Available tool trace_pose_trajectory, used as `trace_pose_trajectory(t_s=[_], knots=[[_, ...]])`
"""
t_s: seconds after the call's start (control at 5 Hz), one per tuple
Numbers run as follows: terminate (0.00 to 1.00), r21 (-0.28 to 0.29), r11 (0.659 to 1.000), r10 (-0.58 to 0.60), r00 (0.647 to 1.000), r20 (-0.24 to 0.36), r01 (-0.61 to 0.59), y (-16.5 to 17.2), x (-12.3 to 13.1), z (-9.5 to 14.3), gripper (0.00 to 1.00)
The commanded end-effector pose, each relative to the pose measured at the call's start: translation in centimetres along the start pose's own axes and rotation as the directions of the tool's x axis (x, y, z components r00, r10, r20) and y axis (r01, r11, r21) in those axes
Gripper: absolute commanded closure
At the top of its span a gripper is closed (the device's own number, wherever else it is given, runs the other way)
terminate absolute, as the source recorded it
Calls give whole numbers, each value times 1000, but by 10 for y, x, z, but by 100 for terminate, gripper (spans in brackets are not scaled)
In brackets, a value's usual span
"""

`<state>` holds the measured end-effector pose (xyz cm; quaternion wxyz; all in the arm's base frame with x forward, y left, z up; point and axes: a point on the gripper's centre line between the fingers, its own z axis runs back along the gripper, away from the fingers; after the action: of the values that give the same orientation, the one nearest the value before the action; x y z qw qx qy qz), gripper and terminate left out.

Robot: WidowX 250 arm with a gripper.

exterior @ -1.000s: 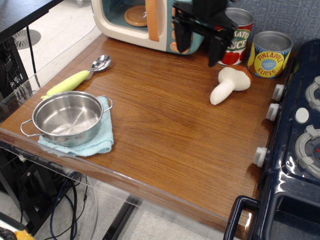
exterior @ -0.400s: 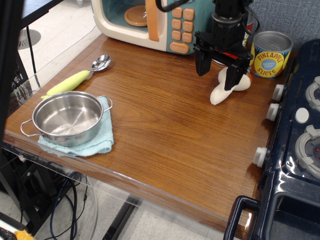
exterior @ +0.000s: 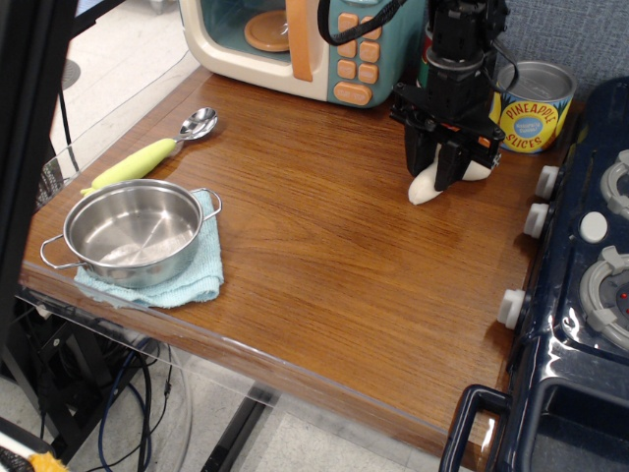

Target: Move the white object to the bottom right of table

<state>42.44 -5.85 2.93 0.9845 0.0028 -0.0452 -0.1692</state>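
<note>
- Our gripper point(exterior: 438, 169) points straight down, its jaws narrowed around the white object point(exterior: 423, 189).
- We see the stem end poking out just below-left of the fingertips, resting on the table point(exterior: 324, 256).
- Just right of us stands a pineapple can point(exterior: 532, 106).

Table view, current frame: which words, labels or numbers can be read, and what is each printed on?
"PINEAPPLE SLICES": on the yellow-and-blue tin can at the back right of the brown wooden table.
Small print in that can's blue centre circle: too small to read.
Orange buttons of the teal toy microwave: no readable markings.
Second can: hidden behind the black robot hand, nothing legible.
</note>
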Motion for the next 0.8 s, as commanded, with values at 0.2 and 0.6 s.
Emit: trace_pose_trajectory(t_s=[0.2,0.6], knots=[[0,9,1000,-10,998,61,10,2,-2,32,100],[0,12,999,45,986,162,-48,10,-17,98,100]])
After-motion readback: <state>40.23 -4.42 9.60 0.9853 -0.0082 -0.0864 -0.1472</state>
